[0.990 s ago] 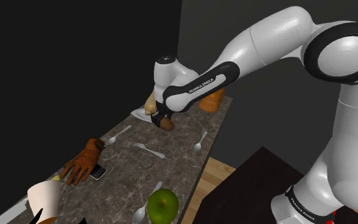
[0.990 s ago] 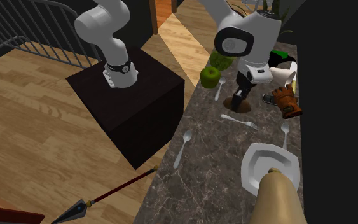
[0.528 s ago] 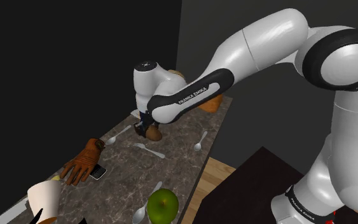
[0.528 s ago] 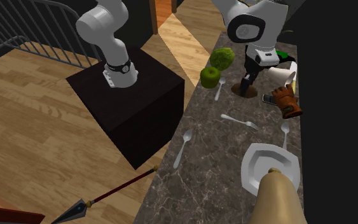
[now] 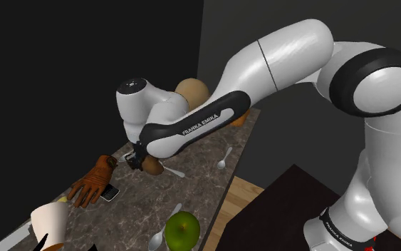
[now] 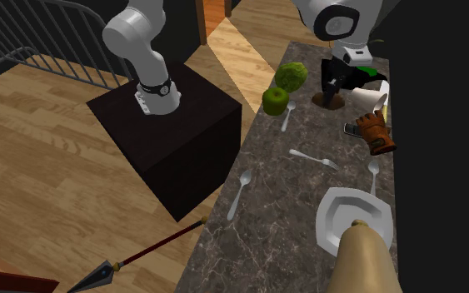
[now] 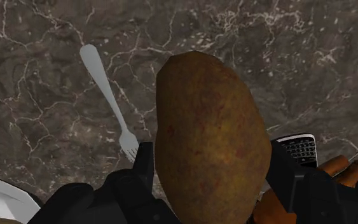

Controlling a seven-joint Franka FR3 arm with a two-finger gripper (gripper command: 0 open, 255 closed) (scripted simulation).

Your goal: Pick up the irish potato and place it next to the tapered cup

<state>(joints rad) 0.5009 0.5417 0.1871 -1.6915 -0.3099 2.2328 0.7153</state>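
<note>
The brown potato (image 7: 204, 137) is clasped between my gripper's (image 7: 212, 170) two black fingers (image 7: 143, 164) and hangs a little above the dark marble counter (image 7: 37, 63). In the shoulder view the gripper (image 5: 140, 158) and potato (image 5: 152, 166) are over the middle of the counter, just right of the brown glove (image 5: 94, 179). The white tapered cup (image 5: 49, 223) lies at that view's lower left. In the second exterior view the potato (image 6: 328, 100) and gripper (image 6: 333, 86) are just left of the cup (image 6: 367, 97).
Below the potato lie a fork (image 7: 107, 102) and a black phone (image 7: 298, 147) beside the glove (image 7: 343, 168). A green apple (image 6: 275, 101) and a bumpy green fruit (image 6: 291, 75) sit near the counter's edge. Spoons (image 6: 241, 191), a white plate (image 6: 353, 218) and a tan butternut squash stand further along.
My arm has carried the potato along the counter, away from the plate end and toward the glove and the cup. The grip has stayed shut on it.
</note>
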